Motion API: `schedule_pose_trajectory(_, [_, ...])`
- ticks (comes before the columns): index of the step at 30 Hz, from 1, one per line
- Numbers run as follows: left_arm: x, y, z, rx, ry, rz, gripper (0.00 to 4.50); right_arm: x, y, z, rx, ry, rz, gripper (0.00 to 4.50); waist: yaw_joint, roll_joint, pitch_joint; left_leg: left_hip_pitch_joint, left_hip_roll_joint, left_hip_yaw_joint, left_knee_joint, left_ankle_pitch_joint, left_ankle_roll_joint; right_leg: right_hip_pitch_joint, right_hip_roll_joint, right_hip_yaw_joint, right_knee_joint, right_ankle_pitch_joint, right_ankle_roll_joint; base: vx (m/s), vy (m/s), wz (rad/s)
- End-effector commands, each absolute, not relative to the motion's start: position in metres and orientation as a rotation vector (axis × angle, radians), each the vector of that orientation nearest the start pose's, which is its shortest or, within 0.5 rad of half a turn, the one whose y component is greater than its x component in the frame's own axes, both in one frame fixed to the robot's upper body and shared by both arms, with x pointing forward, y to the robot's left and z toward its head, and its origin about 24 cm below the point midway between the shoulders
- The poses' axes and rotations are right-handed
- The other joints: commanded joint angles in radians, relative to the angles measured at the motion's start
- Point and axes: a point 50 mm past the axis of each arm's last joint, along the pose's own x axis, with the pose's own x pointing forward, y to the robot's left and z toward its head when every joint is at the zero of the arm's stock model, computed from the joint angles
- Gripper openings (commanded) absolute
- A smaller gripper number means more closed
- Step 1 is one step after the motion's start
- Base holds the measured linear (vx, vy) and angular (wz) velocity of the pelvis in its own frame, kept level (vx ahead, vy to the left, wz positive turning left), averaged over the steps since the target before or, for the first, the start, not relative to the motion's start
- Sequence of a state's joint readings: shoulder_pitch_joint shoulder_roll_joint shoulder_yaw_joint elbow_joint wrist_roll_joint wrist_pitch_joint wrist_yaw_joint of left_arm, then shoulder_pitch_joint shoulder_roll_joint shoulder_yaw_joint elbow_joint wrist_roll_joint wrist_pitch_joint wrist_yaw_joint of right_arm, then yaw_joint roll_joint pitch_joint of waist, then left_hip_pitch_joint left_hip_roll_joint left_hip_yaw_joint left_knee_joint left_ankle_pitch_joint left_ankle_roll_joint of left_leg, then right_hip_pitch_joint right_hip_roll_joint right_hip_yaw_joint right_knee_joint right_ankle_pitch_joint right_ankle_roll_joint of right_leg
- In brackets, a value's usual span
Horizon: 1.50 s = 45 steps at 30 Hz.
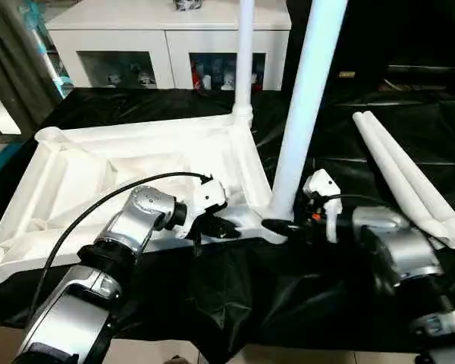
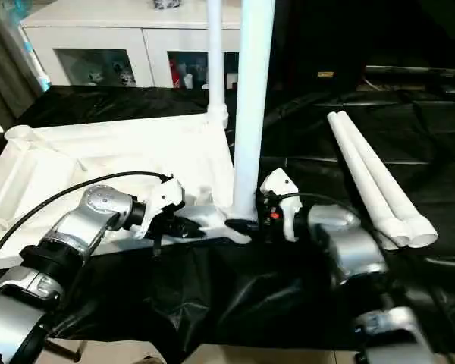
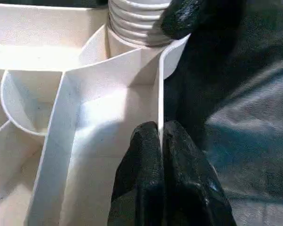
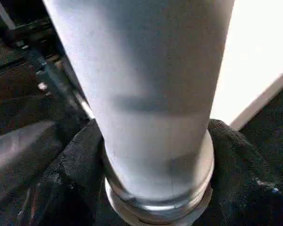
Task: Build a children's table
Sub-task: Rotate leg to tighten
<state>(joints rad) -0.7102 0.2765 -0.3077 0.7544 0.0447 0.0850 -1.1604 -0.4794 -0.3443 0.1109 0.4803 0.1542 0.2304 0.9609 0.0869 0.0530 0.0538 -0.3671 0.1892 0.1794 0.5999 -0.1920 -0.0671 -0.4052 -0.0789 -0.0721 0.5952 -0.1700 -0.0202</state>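
The children's table top (image 1: 98,167) lies upside down on black cloth, ribbed side up. One white leg (image 1: 245,53) stands upright in its far right corner socket. A second leg (image 1: 303,98) stands in the near right corner socket, its ridged base (image 3: 132,23) seated there. My right gripper (image 1: 277,225) has its black fingers (image 4: 61,179) closed round the foot of this leg (image 4: 151,94). My left gripper (image 3: 160,129) is shut on the top's thin side rim (image 3: 159,94), just beside that corner (image 1: 226,227).
Two loose white legs (image 1: 409,174) lie side by side on the cloth at the right. A white glass-door cabinet (image 1: 167,38) stands behind the table. A grey curtain (image 1: 7,61) hangs at the far left.
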Motion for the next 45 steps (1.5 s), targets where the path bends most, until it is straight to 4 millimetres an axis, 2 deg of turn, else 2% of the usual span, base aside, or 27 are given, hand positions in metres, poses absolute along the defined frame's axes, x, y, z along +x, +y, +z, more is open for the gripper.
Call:
schedule_pose_trajectory(1, [0.340, 0.096, 0.059, 0.386, 0.413, -1.248, 0.00, 0.320, -0.157, 0.037, -0.095, 0.379, 0.841, 2.76, -0.009, -0.011, -0.066, 0.009, 0.035, -0.010, -0.072, -0.193, 0.052, 0.053, -0.068, 0.040, -0.077, -0.280, -0.218, 0.000, 0.000, 0.00])
schedule_pose_trajectory(2, [0.345, 0.092, 0.058, 0.371, 0.413, -1.182, 0.00, 0.323, -0.156, 0.030, -0.070, 0.383, 0.744, 2.76, -0.011, -0.008, -0.066, 0.010, 0.034, -0.011, -0.072, -0.203, 0.044, 0.053, -0.069, 0.040, -0.077, -0.299, -0.213, 0.000, 0.000, 0.00])
schedule_pose_trajectory(3, [0.350, 0.085, 0.056, 0.360, 0.414, -1.094, 0.00, 0.325, -0.150, 0.023, -0.008, 0.390, 0.648, 2.75, -0.015, -0.011, -0.063, 0.012, 0.032, -0.012, -0.075, -0.219, 0.033, 0.051, -0.067, 0.039, -0.084, -0.345, -0.195, 0.000, 0.000, 0.00])
schedule_pose_trajectory(4, [0.352, 0.083, 0.055, 0.358, 0.417, -1.064, 0.00, 0.326, -0.147, 0.021, 0.017, 0.392, 0.627, 2.75, -0.017, -0.006, -0.063, 0.014, 0.030, -0.015, -0.077, -0.233, 0.023, 0.052, -0.067, 0.039, -0.085, -0.373, -0.183, 0.000, 0.000, 0.00])
schedule_pose_trajectory(5, [0.355, 0.077, 0.055, 0.343, 0.414, -1.013, 0.00, 0.327, -0.140, 0.019, 0.040, 0.395, 0.591, 2.75, -0.019, -0.009, -0.064, 0.013, 0.030, -0.016, -0.078, -0.236, 0.024, 0.054, -0.067, 0.039, -0.087, -0.377, -0.177, 0.000, 0.000, 0.00])
schedule_pose_trajectory(7, [0.358, 0.069, 0.056, 0.316, 0.412, -0.962, 0.00, 0.329, -0.130, 0.016, 0.054, 0.397, 0.549, 2.75, -0.021, -0.003, -0.064, 0.018, 0.032, -0.015, -0.078, -0.241, 0.031, 0.048, -0.064, 0.041, -0.089, -0.341, -0.187, 0.000, 0.000, 0.00])
schedule_pose_trajectory(8, [0.359, 0.061, 0.058, 0.293, 0.408, -0.932, 0.00, 0.331, -0.121, 0.015, 0.066, 0.399, 0.507, 2.75, -0.025, -0.003, -0.064, 0.014, 0.030, -0.014, -0.078, -0.243, 0.032, 0.051, -0.064, 0.041, -0.088, -0.333, -0.191, 0.000, 0.000, 0.00])
schedule_pose_trajectory(9, [0.360, 0.058, 0.059, 0.286, 0.405, -0.924, 0.00, 0.333, -0.117, 0.015, 0.073, 0.399, 0.490, 2.75, -0.029, -0.006, -0.065, 0.011, 0.027, -0.016, -0.079, -0.240, 0.030, 0.055, -0.065, 0.039, -0.087, -0.331, -0.189, 0.000, 0.000, 0.00])
schedule_pose_trajectory(10, [0.360, 0.054, 0.059, 0.282, 0.402, -0.920, 0.00, 0.335, -0.112, 0.015, 0.082, 0.397, 0.482, 2.75, -0.031, -0.004, -0.065, 0.013, 0.026, -0.014, -0.077, -0.245, 0.036, 0.052, -0.065, 0.040, -0.090, -0.335, -0.188, 0.000, 0.000, 0.00])
schedule_pose_trajectory(12, [0.360, 0.047, 0.061, 0.283, 0.391, -0.932, 0.00, 0.338, -0.103, 0.019, 0.096, 0.380, 0.482, 2.75, -0.030, -0.001, -0.066, 0.009, 0.025, -0.016, -0.077, -0.234, 0.045, 0.057, -0.067, 0.039, -0.089, -0.327, -0.187, 0.000, 0.000, 0.00])
schedule_pose_trajectory(14, [0.358, 0.042, 0.061, 0.287, 0.379, -0.960, 0.00, 0.341, -0.098, 0.023, 0.104, 0.356, 0.490, 3.45, -0.032, -0.003, -0.067, 0.007, 0.025, -0.016, -0.076, -0.229, 0.053, 0.057, -0.066, 0.039, -0.088, -0.313, -0.189, 0.000, 0.000, 0.00])
schedule_pose_trajectory(16, [0.356, 0.041, 0.062, 0.292, 0.370, -1.012, 0.00, 0.344, -0.098, 0.030, 0.118, 0.332, 0.538, 3.45, -0.031, -0.001, -0.070, 0.005, 0.028, -0.017, -0.076, -0.212, 0.067, 0.059, -0.066, 0.039, -0.082, -0.265, -0.202, 0.000, 0.000, 0.00])
schedule_pose_trajectory(18, [0.353, 0.047, 0.061, 0.307, 0.372, -1.065, 0.00, 0.343, -0.103, 0.035, 0.087, 0.314, 0.613, 3.80, -0.032, -0.001, -0.070, 0.004, 0.028, -0.016, -0.076, -0.217, 0.077, 0.062, -0.066, 0.038, -0.081, -0.255, -0.210, 0.000, 0.000, 0.00])
schedule_pose_trajectory(19, [0.353, 0.048, 0.061, 0.307, 0.373, -1.070, 0.00, 0.343, -0.104, 0.036, 0.082, 0.314, 0.620, 3.80, -0.032, -0.001, -0.070, 0.004, 0.028, -0.016, -0.076, -0.217, 0.077, 0.062, -0.066, 0.038, -0.081, -0.255, -0.210, 0.000, 0.000, 0.00])
schedule_pose_trajectory(20, [0.351, 0.053, 0.061, 0.318, 0.370, -1.117, 0.00, 0.340, -0.111, 0.038, 0.046, 0.311, 0.687, 3.93, -0.032, -0.002, -0.072, 0.001, 0.029, -0.016, -0.073, -0.191, 0.088, 0.065, -0.066, 0.038, -0.076, -0.210, -0.222, 0.000, 0.000, 0.00])
schedule_pose_trajectory(22, [0.348, 0.060, 0.060, 0.326, 0.376, -1.177, 0.00, 0.336, -0.120, 0.041, 0.009, 0.307, 0.759, 3.93, -0.029, -0.003, -0.074, -0.003, 0.030, -0.014, -0.068, -0.158, 0.110, 0.068, -0.066, 0.039, -0.069, -0.150, -0.237, 0.000, 0.000, 0.00])
schedule_pose_trajectory(24, [0.345, 0.066, 0.060, 0.340, 0.370, -1.223, 0.00, 0.333, -0.130, 0.044, -0.022, 0.304, 0.810, 3.93, -0.026, 0.003, -0.075, -0.001, 0.032, -0.011, -0.066, -0.144, 0.122, 0.067, -0.063, 0.036, -0.068, -0.114, -0.251, 0.000, 0.000, 0.00])
schedule_pose_trajectory(26, [0.342, 0.076, 0.058, 0.342, 0.399, -1.275, 0.00, 0.328, -0.143, 0.050, -0.050, 0.303, 0.876, 3.93, -0.022, 0.000, -0.077, -0.002, 0.034, -0.011, -0.064, -0.129, 0.128, 0.069, -0.065, 0.037, -0.059, -0.078, -0.268, 0.000, 0.000, 0.00])
schedule_pose_trajectory(27, [0.340, 0.079, 0.058, 0.352, 0.401, -1.297, 0.00, 0.327, -0.146, 0.051, -0.063, 0.304, 0.900, 3.93, -0.019, -0.002, -0.076, -0.001, 0.035, -0.009, -0.063, -0.128, 0.132, 0.067, -0.064, 0.037, -0.058, -0.075, -0.272, 0.000, 0.000, 0.00])
schedule_pose_trajectory(28, [0.339, 0.083, 0.058, 0.360, 0.406, -1.323, 0.00, 0.324, -0.151, 0.053, -0.082, 0.305, 0.929, 3.93, -0.016, 0.001, -0.075, 0.001, 0.037, -0.010, -0.064, -0.142, 0.133, 0.065, -0.064, 0.036, -0.061, -0.096, -0.271, 0.000, 0.000, 0.00])
schedule_pose_trajectory(31, [0.335, 0.093, 0.059, 0.364, 0.421, -1.381, 0.00, 0.319, -0.161, 0.058, -0.121, 0.318, 1.003, 3.93, -0.009, 0.003, -0.073, 0.004, 0.040, -0.010, -0.068, -0.169, 0.116, 0.062, -0.064, 0.037, -0.063, -0.137, -0.265, 0.000, 0.000, 0.00])
schedule_pose_trajectory(32, [0.334, 0.097, 0.059, 0.361, 0.425, -1.397, 0.00, 0.317, -0.163, 0.060, -0.127, 0.321, 1.026, 3.93, -0.009, 0.003, -0.072, 0.005, 0.041, -0.009, -0.069, -0.175, 0.113, 0.061, -0.065, 0.038, -0.065, -0.147, -0.264, 0.000, 0.000, 0.00])
schedule_pose_trajectory(33, [0.332, 0.100, 0.060, 0.358, 0.426, -1.415, 0.00, 0.315, -0.165, 0.062, -0.132, 0.326, 1.049, 3.93, -0.003, -0.003, -0.071, 0.006, 0.042, -0.010, -0.070, -0.180, 0.106, 0.062, -0.066, 0.039, -0.064, -0.166, -0.259, 0.000, 0.000, 0.00])
schedule_pose_trajectory(35, [0.331, 0.105, 0.061, 0.345, 0.434, -1.429, 0.00, 0.313, -0.167, 0.063, -0.142, 0.334, 1.076, 3.93, 0.000, -0.002, -0.071, 0.007, 0.043, -0.010, -0.071, -0.178, 0.099, 0.060, -0.067, 0.041, -0.066, -0.186, -0.249, 0.000, 0.000, 0.00])
schedule_pose_trajectory(39, [0.330, 0.108, 0.062, 0.339, 0.437, -1.434, 0.00, 0.312, -0.167, 0.063, -0.159, 0.348, 1.101, 3.58, 0.000, -0.007, -0.070, 0.004, 0.040, -0.009, -0.070, -0.166, 0.092, 0.059, -0.067, 0.040, -0.067, -0.201, -0.241, 0.000, 0.000, 0.00])
schedule_pose_trajectory(45, [0.329, 0.108, 0.061, 0.335, 0.433, -1.424, 0.00, 0.310, -0.162, 0.062, -0.137, 0.353, 1.122, 3.05, 0.001, -0.007, -0.072, 0.004, 0.041, -0.010, -0.069, -0.142, 0.097, 0.059, -0.066, 0.040, -0.063, -0.180, -0.242, 0.000, 0.000, 0.00])
